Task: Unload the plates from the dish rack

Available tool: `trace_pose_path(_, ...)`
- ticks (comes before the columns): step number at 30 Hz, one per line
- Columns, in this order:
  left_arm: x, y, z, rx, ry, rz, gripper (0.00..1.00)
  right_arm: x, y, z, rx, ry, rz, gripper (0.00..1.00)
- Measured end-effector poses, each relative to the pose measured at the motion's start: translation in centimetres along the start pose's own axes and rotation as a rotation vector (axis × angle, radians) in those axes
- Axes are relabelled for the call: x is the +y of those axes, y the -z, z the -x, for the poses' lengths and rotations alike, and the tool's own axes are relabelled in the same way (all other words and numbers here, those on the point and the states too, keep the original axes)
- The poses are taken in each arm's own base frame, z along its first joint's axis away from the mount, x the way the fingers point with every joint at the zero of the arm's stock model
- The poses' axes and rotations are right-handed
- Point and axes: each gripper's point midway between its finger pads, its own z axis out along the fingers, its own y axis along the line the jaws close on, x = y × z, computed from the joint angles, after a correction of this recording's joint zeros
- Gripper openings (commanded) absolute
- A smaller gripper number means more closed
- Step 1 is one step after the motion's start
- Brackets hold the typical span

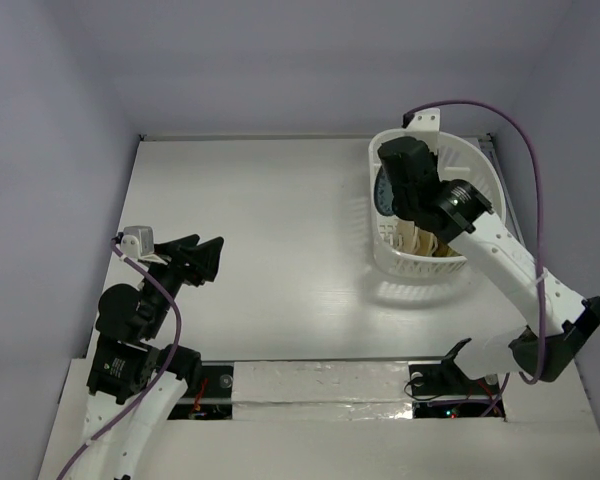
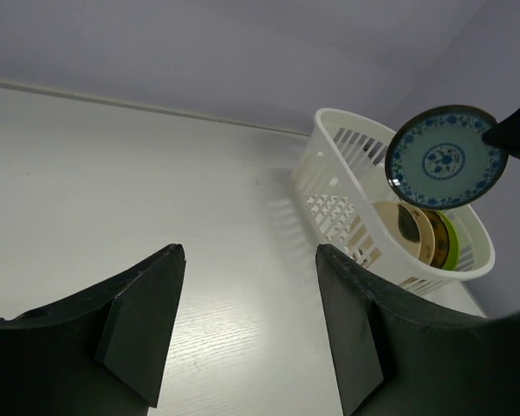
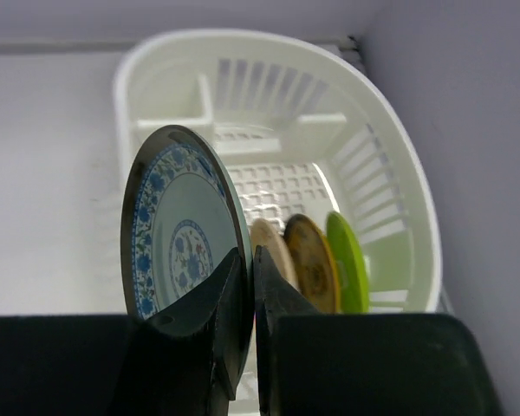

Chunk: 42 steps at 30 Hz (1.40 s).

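The white dish rack stands at the table's far right; it also shows in the left wrist view and the right wrist view. My right gripper is shut on the rim of the teal-blue patterned plate and holds it upright above the rack. A cream plate, an amber plate and a lime green plate stand on edge in the rack. My left gripper is open and empty over the table's left side.
The white table lies between the left gripper and the rack. Grey walls close in the back and sides. The table's right edge runs close beside the rack.
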Motion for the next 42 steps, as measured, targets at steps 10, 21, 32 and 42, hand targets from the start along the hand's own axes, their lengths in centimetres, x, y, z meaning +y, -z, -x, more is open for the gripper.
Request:
trace_pose_path(10,0.4,0.0,0.0,-0.003,0.003,0.023,0.59,14.6,3.6,1.5,-0.044,-0.161,0.510,0.00)
trace_pose_path(21,0.8,0.0,0.0,-0.007,0.004,0.046,0.58,32.7,-0.4,-14.0,0.244,-0.048,0.679,0.00)
trace_pose_path(32,0.8,0.0,0.0,-0.007,0.004,0.046,0.58,34.6,-2.2,-16.6,0.269,-0.149,0.642,0.27)
trace_pose_path(42,0.9,-0.1,0.0,-0.004,0.004,0.047,0.58,33.4,-2.7,-21.4,0.345,-0.109,0.595,0.36)
